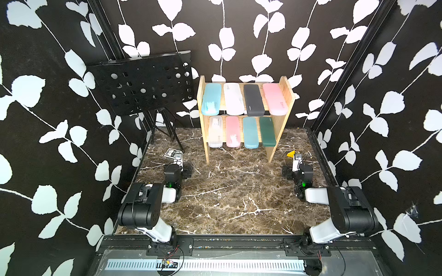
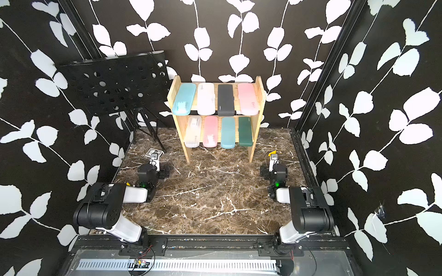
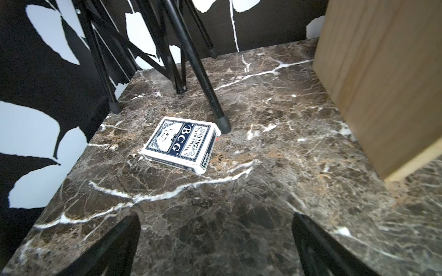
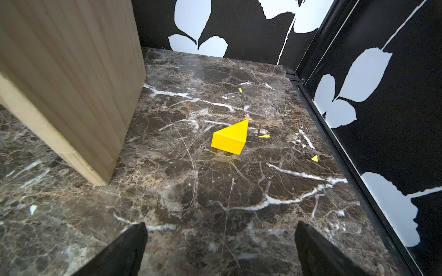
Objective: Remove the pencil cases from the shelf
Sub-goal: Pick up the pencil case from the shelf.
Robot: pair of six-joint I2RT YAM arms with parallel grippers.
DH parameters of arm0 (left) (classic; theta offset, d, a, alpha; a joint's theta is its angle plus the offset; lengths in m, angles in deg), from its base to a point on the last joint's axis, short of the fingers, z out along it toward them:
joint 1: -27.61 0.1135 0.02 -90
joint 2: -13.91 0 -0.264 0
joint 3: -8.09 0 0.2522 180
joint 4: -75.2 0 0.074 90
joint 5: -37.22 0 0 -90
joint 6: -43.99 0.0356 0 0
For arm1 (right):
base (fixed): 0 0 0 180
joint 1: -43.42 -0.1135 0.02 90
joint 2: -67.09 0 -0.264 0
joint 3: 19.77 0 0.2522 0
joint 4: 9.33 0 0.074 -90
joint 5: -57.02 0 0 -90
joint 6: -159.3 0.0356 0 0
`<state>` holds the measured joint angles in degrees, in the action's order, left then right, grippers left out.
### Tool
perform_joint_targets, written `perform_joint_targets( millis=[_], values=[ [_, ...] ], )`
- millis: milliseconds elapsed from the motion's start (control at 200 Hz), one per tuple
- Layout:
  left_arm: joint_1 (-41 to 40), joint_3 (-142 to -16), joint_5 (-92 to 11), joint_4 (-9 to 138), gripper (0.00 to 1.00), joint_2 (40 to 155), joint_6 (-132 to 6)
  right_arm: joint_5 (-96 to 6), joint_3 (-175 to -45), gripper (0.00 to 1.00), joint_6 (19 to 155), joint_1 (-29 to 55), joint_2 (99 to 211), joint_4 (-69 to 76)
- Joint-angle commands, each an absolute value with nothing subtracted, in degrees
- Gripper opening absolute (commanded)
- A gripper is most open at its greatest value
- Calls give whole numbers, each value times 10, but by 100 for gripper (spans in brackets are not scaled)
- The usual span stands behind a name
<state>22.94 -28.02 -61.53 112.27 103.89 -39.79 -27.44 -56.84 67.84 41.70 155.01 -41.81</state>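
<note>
fingers (image 3: 114, 246) spread on left gripper (image 3: 216, 216), right gripper (image 4: 221, 224), over marble tabletop (image 1: 239, 196) (white-veined), leaf-print walls (image 1: 47, 107) around

light: bright, even, looks overhead; you get only soft short shadows under the shelf (image 1: 288, 95) tiers | glare: pale sheen on the marble tabletop (image 4: 191, 64) at its far edge | top views: your edges bow outward, detail slightly soft | wrist views: the shelf's near side blurs, corners stretch
</note>
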Motion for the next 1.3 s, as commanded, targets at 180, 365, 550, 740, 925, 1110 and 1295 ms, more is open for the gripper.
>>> perform_joint_targets(
  millis=[180,365,550,740,925,1110,1295],
  values=[
    [233,-288,-597,1120,99,1027,-390,-272,-567,100,686,416,1546,-436],
    [244,-294,-572,1109,99,1027,-395,-277,-568,100,687,417,1547,-434],
    [244,-304,-611,1076,99,1000,-403,-251,-590,99,695,417,1491,-362],
    [244,-398,-574,834,99,838,-505,-155,-682,99,721,374,1291,-72],
    [242,-498,-392,670,99,760,-723,-36,-779,100,753,286,1210,165],
    [233,-502,-232,777,99,745,-981,-13,-833,99,784,239,1200,284],
    [177,-552,-283,872,99,746,-1127,47,-873,99,777,203,1228,309]
  ],
)
